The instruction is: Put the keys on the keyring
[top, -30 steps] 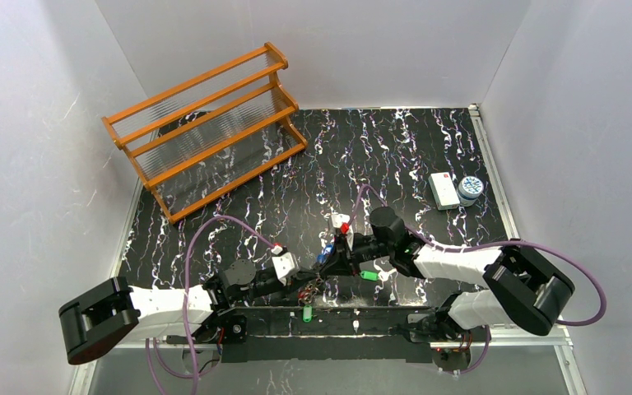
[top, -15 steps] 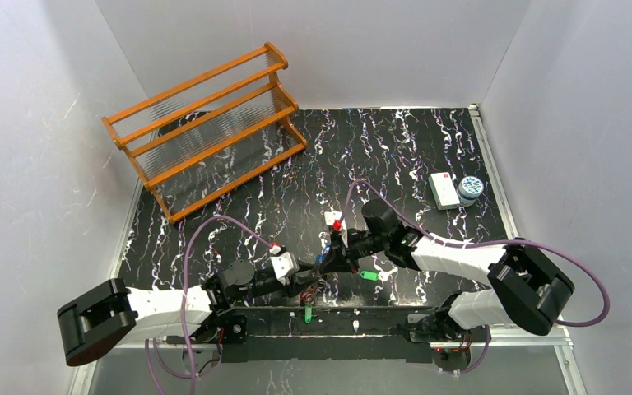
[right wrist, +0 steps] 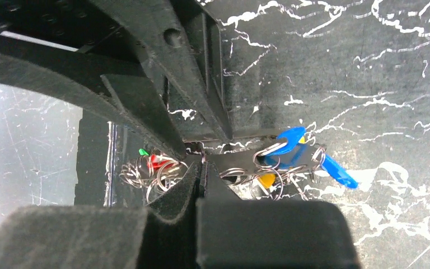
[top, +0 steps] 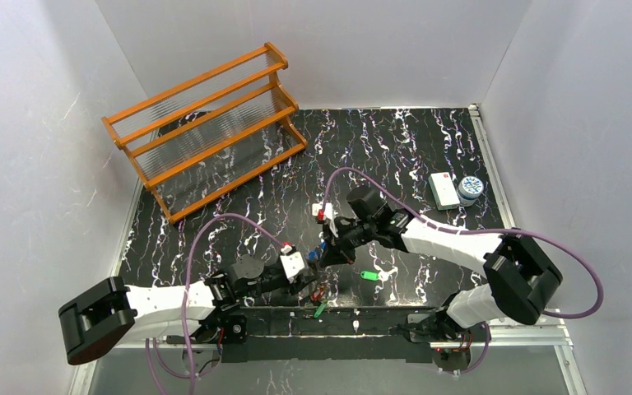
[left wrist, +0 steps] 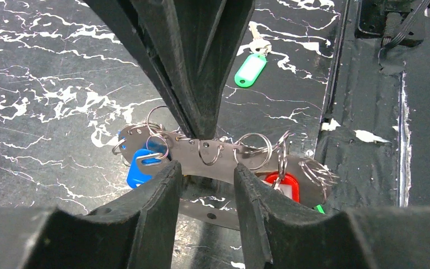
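The keyring (left wrist: pixel 257 147) is a grey metal oval band hung with several split rings, held just above the table. My right gripper (right wrist: pixel 201 168) is shut on its upper band, its dark fingers (left wrist: pixel 201 84) coming down from above in the left wrist view. My left gripper (left wrist: pixel 206 168) stands open, both jaws in front of the band, not pinching it. Blue (left wrist: pixel 140 171), red (left wrist: pixel 283 185) and yellow (right wrist: pixel 266 179) tagged keys hang from the rings. One green-tagged key (top: pixel 369 276) lies loose on the table, and another green tag (top: pixel 319 309) shows below the keyring (top: pixel 319 276).
An orange wooden rack (top: pixel 206 127) stands at the far left. A white box (top: pixel 442 189) and a small round tub (top: pixel 470 189) sit at the right edge. The black rail (top: pixel 362 317) with the arm bases runs along the near edge, close below the keyring.
My left gripper has opened and let go of the keyring. My right gripper has stayed shut on it and shifted a little farther away.
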Controlling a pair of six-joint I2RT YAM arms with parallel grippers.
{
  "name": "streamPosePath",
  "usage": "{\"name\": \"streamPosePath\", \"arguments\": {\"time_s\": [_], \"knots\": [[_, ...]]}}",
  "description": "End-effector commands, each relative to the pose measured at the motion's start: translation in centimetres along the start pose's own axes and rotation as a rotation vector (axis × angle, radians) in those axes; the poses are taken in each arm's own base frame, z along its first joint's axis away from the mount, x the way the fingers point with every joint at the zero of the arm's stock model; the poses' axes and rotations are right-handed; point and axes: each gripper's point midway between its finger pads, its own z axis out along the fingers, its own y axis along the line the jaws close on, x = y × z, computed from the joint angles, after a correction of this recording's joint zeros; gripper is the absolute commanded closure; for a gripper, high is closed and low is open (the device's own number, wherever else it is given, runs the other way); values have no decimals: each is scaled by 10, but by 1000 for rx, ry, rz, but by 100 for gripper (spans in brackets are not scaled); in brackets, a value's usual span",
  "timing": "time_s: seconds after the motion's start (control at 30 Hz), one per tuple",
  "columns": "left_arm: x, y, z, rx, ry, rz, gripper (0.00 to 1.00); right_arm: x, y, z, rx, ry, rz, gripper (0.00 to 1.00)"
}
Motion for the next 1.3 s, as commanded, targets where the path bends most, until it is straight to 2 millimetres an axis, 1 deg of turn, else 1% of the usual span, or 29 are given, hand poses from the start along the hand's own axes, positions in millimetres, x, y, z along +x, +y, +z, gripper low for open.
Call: {"name": "streamPosePath", "arguments": {"time_s": [0.0,0.1,0.3,0.4,0.47,0.73,0.9,0.93,0.97,1.07,1.17,1.27], "knots": [[-9,5,6,-4,4,36,63,1,0,0,2,70,14,99],[-12,6,7,-11,0,31,66,0,1,0,8,72,-2,99],[-18,4,7,-2,-21,25,75,-5,7,0,-4,52,-37,99],[-19,1,9,20,-18,23,79,-7,8,0,-8,48,-43,99],[-18,-2,12,37,-13,20,80,-8,9,0,-10,47,-47,99],[-15,-12,23,103,7,6,80,-11,12,1,-12,41,-60,99],[-14,-16,25,126,13,4,80,-10,12,1,-8,44,-61,99],[-15,-15,25,120,11,2,79,-9,11,1,-7,46,-61,99],[-13,-8,22,80,15,2,74,-9,11,0,-5,45,-63,99],[-14,1,16,21,14,3,71,-9,11,0,-4,46,-64,99],[-12,11,8,-40,22,1,69,-9,12,0,-3,45,-65,99],[-11,11,2,-48,22,1,69,-9,12,0,-4,45,-68,99]]}}
